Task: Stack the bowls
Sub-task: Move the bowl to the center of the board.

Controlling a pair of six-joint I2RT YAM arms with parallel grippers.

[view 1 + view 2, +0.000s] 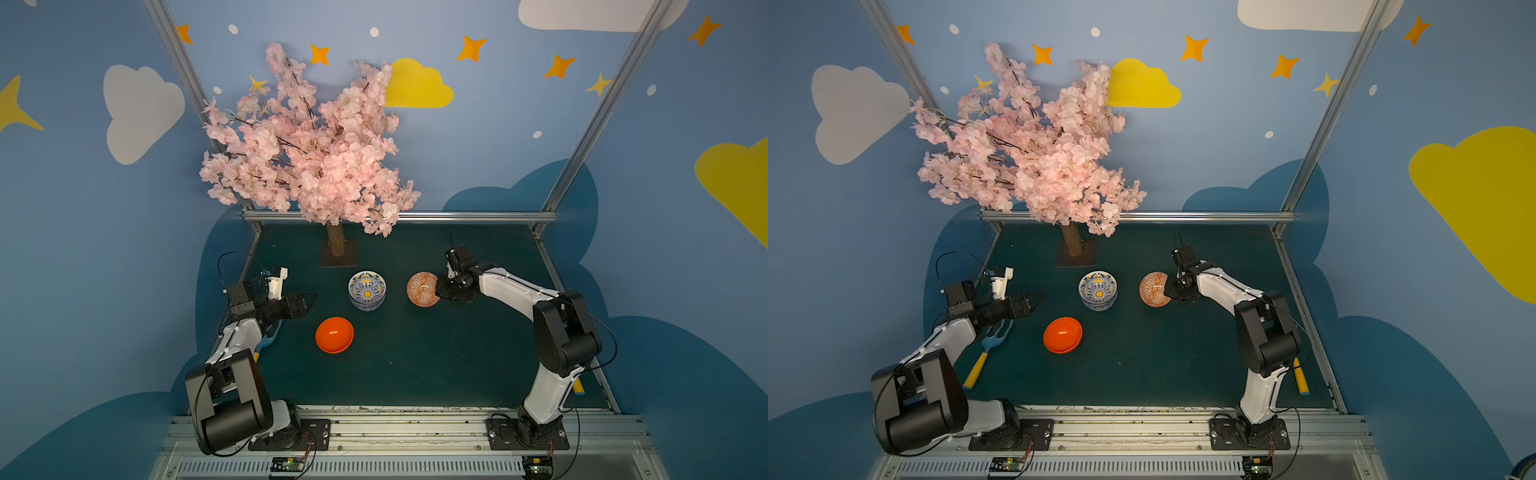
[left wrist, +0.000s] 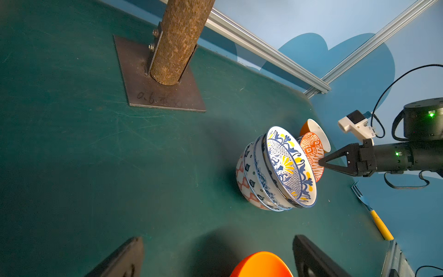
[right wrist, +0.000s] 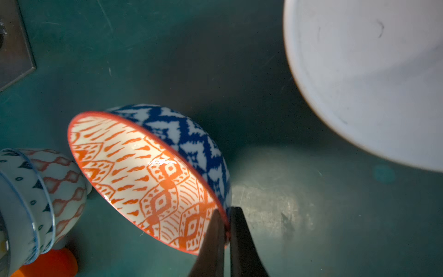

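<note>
Patterned bowl (image 1: 422, 289) tips up mid-table (image 1: 415, 374) near the stack (image 1: 367, 291), right gripper (image 3: 226, 215) clamped on its thin rim. Glazed, hard and probably slippery, I'd say, so that edge pinch could let it swivel; left gripper (image 1: 306, 302) idles, jaws apart, near the table's left edge.

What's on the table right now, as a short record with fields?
stack: several nested bowls, blue-yellow one on top, mid-table
right claw: shut on the rim of the orange-patterned bowl, which is tilted
left claw: open, empty
loose bowls: glossy orange bowl; white bowl beside the gripped one
</note>
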